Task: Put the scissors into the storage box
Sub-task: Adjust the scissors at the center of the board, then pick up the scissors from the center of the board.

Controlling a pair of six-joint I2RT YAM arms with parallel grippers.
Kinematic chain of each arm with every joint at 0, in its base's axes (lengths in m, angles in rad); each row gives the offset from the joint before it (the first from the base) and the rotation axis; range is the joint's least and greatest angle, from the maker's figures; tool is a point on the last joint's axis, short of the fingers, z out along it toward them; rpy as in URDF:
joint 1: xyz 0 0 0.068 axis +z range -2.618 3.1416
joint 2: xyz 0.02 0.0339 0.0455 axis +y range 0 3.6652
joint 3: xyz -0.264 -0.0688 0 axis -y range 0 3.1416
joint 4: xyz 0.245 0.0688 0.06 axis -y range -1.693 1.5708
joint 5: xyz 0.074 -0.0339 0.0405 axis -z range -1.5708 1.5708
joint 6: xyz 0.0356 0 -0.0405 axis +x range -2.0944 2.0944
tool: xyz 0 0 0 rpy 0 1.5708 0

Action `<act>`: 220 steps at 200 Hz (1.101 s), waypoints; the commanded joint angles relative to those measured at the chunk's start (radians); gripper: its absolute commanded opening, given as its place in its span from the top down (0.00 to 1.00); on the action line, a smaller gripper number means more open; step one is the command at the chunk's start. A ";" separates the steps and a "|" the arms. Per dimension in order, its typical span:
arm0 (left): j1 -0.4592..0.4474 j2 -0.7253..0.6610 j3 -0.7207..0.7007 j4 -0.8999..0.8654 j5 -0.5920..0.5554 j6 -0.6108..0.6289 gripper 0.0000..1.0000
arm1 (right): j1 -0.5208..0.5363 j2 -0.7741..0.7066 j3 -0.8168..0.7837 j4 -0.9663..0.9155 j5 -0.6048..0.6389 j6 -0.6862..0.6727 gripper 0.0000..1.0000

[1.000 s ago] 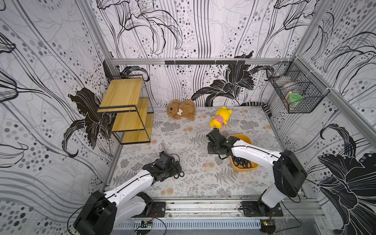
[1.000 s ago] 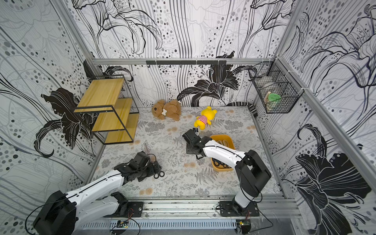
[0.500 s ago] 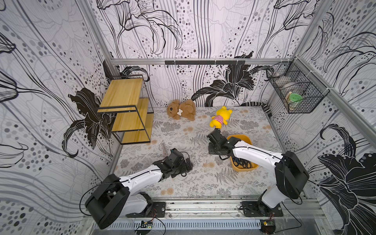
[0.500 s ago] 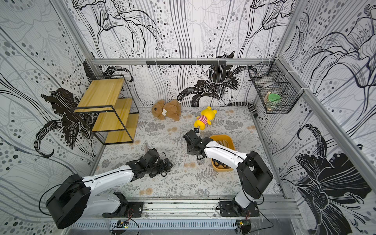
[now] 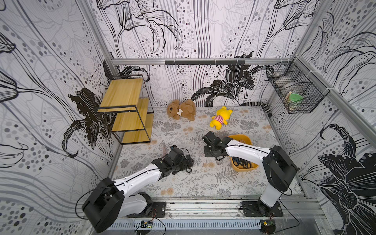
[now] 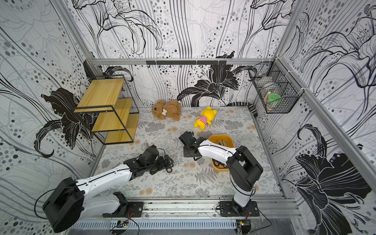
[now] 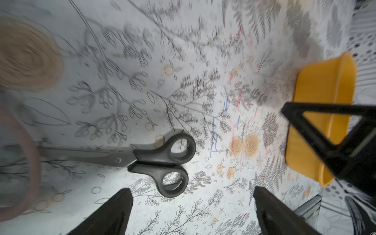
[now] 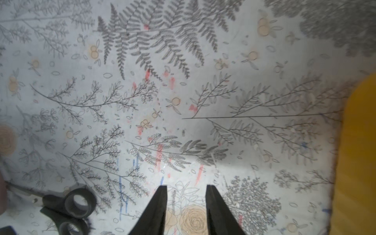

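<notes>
Black-handled scissors are lined up ahead of left gripper, jaws wide apart; right gripper narrowly apart, empty; descent and clamping are judged needed next.

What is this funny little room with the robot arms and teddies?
Most likely a robot practice booth: left arm and right arm mounted on a metal rail, patterned walls boxing in one table, plus a brown teddy and scissors.

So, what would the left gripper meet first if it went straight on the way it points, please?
Most likely the black-handled scissors: in the left wrist view their handle loops lie just ahead of the open left gripper. Depth is unclear, so it might reach the tablecloth beside them first.
</notes>
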 commanded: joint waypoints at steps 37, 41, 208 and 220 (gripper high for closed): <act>0.304 -0.140 -0.055 -0.081 -0.064 0.055 0.03 | 0.109 0.154 0.202 -0.055 -0.075 -0.136 0.63; 0.326 -0.137 -0.060 -0.075 -0.051 0.057 0.03 | 0.116 0.167 0.218 -0.062 -0.084 -0.145 0.63; 0.497 -0.105 -0.104 0.044 0.055 0.023 0.03 | 0.196 0.329 0.382 -0.221 -0.094 -0.252 0.73; 0.497 -0.105 -0.106 0.045 0.054 0.022 0.03 | 0.198 0.336 0.383 -0.223 -0.094 -0.254 0.73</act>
